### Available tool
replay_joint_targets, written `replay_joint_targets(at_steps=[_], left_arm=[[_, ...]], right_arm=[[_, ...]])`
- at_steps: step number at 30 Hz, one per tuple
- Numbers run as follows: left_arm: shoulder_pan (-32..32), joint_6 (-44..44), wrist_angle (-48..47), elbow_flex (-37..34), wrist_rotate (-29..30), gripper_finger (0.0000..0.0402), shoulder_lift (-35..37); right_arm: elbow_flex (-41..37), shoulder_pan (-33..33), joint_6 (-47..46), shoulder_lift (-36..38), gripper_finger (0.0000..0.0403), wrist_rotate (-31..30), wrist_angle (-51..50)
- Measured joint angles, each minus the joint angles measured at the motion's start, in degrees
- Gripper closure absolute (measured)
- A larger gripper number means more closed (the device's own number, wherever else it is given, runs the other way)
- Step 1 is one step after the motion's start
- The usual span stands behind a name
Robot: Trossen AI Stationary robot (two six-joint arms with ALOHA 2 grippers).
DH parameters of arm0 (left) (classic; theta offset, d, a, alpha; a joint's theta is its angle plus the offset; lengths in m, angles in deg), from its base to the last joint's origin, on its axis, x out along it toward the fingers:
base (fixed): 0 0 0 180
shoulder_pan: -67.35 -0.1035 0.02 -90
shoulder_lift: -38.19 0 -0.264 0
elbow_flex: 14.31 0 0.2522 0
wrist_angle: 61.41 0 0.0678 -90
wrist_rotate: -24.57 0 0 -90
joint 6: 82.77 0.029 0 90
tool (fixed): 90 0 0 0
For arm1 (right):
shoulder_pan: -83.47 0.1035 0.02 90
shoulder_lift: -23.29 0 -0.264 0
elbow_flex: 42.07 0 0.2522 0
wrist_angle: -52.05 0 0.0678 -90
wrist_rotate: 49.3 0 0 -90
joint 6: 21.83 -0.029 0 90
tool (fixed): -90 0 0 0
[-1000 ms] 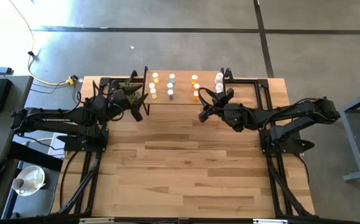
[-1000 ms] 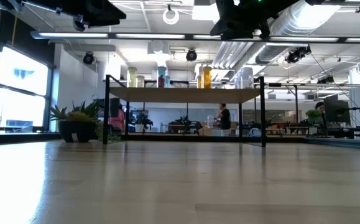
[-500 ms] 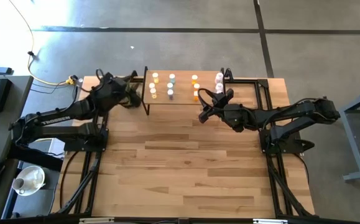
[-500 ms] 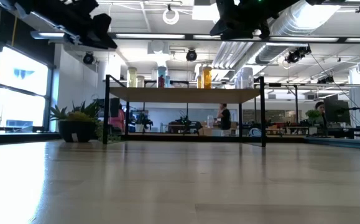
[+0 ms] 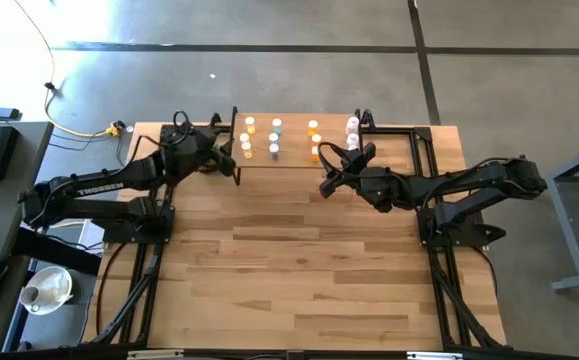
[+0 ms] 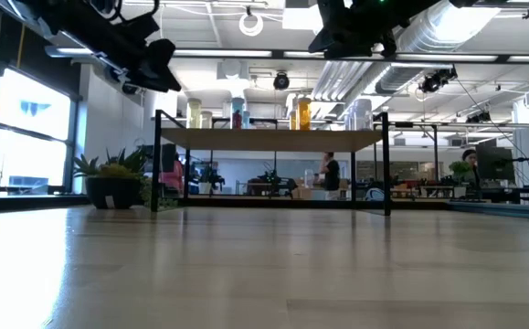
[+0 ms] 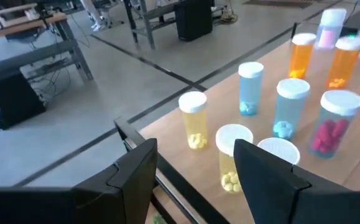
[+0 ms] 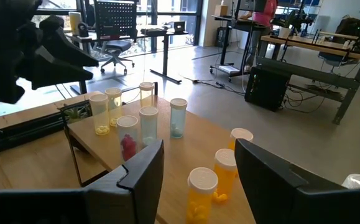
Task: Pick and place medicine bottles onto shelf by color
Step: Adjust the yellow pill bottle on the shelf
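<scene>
The medicine bottles (image 5: 274, 138) all stand upright on the shelf (image 5: 294, 160) at the desk's (image 5: 299, 270) far edge, long axes vertical, white caps up, grouped yellow, pale blue, orange, then pinkish-white. They look light, stiff and smooth-sided (likely to tip or slip if nudged near the cap), so I judge a grip across the body, just under the cap, to be best. The left gripper (image 7: 195, 180) hovers beside the yellow bottles (image 7: 193, 119) with fingers (image 7: 263, 171) spread and empty, and the right gripper (image 8: 198, 180) waits near the orange bottles (image 8: 226, 172), fingers likewise apart, holding nothing
</scene>
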Motion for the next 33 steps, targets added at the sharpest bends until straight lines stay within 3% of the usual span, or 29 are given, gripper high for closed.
replay_joint_targets(at_steps=[6, 12, 19, 33], left_arm=[[0.0, 4.1, -1.7, 1.9, 5.8, 0.0200, -3.5], [0.0, 2.8, -3.3, 4.3, 3.5, 0.0200, -6.4], [0.0, 2.3, -3.4, 4.3, 5.1, 0.0200, -9.7], [0.0, 1.3, -3.3, 4.3, 3.6, 0.0200, -11.5]], right_arm=[[0.0, 0.0, 0.0, 0.0, 0.0214, 0.1, 0.0], [0.0, 0.0, -0.6, 0.0, 0.0214, 0.2, 0.0], [0.0, 0.0, -0.7, 0.0, 0.0214, 0.2, -0.1], [0.0, 0.0, -0.7, 0.0, 0.0214, 0.2, -0.1]])
